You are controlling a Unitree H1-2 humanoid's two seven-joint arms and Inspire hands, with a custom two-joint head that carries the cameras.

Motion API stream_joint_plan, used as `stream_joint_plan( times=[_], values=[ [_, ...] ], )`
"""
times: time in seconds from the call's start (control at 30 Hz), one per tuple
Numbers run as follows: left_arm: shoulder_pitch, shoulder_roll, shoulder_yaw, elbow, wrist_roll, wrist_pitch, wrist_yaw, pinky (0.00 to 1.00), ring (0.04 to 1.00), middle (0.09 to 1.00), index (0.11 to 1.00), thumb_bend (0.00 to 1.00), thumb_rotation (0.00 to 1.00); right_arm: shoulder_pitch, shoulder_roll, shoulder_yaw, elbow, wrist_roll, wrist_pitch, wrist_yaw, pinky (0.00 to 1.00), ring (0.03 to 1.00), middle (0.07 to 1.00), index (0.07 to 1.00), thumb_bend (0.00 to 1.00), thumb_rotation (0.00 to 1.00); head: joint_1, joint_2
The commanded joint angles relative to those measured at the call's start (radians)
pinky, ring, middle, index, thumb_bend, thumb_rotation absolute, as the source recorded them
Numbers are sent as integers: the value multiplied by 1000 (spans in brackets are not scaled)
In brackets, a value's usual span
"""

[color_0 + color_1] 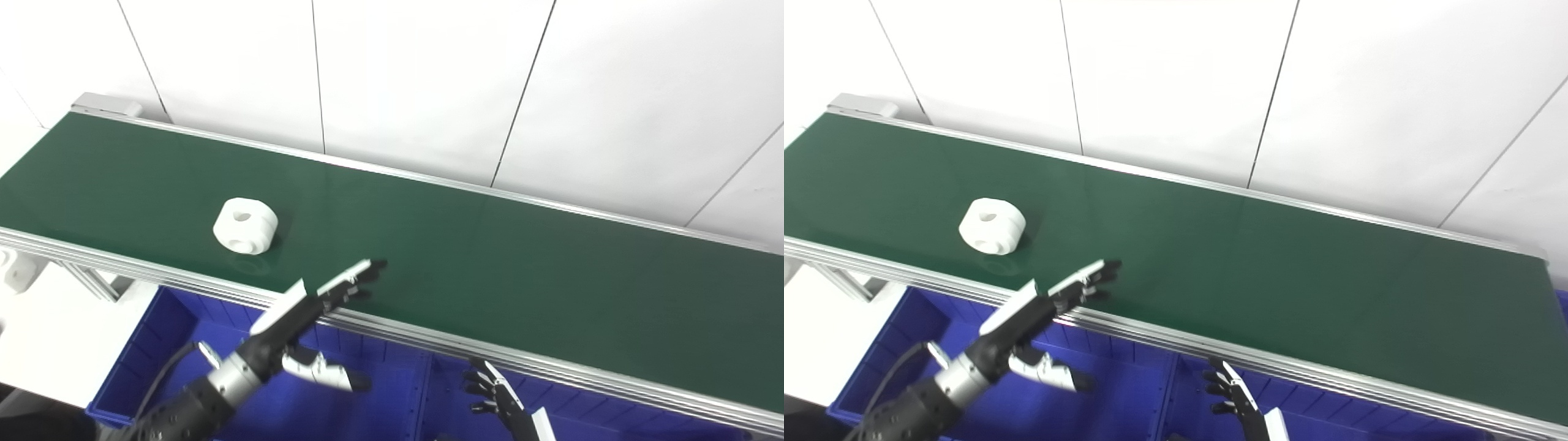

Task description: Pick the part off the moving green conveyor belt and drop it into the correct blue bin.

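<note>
The white part (245, 225) is seen on the green conveyor belt (490, 263) near its front edge. The left hand (318, 300) is spread, empty, above that edge; the right hand (499, 398) is held open over a blue bin (153, 343).

White round part (245, 225) with a center hole and a side hole is lying on the green conveyor belt (490, 269), left portion, near its front rail. Blue bins (367, 398) are sitting below the belt's front edge.
</note>
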Motion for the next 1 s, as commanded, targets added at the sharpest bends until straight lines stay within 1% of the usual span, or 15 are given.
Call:
stream_joint_plan(
  times=[0.0, 0.1, 0.2, 0.27, 0.33, 0.47, 0.57, 0.67, 0.83, 0.93, 0.97],
  values=[
    [-37, 33, 22, -43, 12, 23, -4, 864, 980, 1000, 968, 707, 410, -8, 14, 1, -9, 0, -61, -16, 649, 769, 808, 881, 649, 331, 1, 0],
    [-70, 51, 39, -43, 32, 47, 0, 860, 972, 1000, 965, 697, 407, -11, 17, 1, -7, 8, -56, -13, 654, 772, 810, 883, 653, 341, 0, -2],
    [-111, 65, 59, -32, 48, 76, 6, 862, 962, 995, 962, 703, 398, -17, 18, 4, -2, 8, -67, -13, 658, 776, 814, 880, 650, 358, -1, -3],
    [-145, 80, 72, -15, 63, 86, 5, 878, 963, 995, 959, 692, 354, -21, 18, 6, 4, 0, -76, -18, 650, 772, 811, 875, 658, 404, 1, -5],
    [-174, 98, 80, 2, 92, 101, 5, 891, 968, 997, 961, 680, 337, -24, 19, 8, 12, -4, -90, -23, 642, 768, 808, 871, 665, 437, 2, -8],
    [-226, 131, 92, 60, 149, 90, 12, 898, 964, 994, 959, 674, 340, -31, 24, 11, 26, -1, -107, -27, 645, 773, 808, 869, 681, 447, 0, -12],
    [-263, 148, 99, 116, 176, 76, 19, 905, 964, 987, 952, 679, 302, -33, 29, 11, 30, -3, -109, -29, 649, 776, 807, 870, 686, 437, -1, -12],
    [-287, 161, 103, 151, 216, 79, 27, 905, 969, 987, 950, 693, 277, -34, 30, 10, 32, -8, -111, -31, 644, 773, 807, 871, 681, 433, -1, -12],
    [-318, 183, 104, 183, 290, 102, 34, 892, 968, 987, 945, 720, 246, -33, 30, 10, 27, -19, -109, -33, 639, 772, 811, 870, 680, 449, 0, -11],
    [-334, 197, 102, 197, 341, 124, 34, 925, 995, 993, 948, 756, 310, -32, 31, 11, 29, -22, -113, -39, 635, 767, 808, 869, 678, 444, 0, -10],
    [-337, 200, 102, 199, 349, 128, 32, 927, 996, 993, 948, 758, 313, -32, 32, 11, 30, -23, -115, -41, 635, 766, 808, 869, 678, 443, 0, -10]
  ],
)
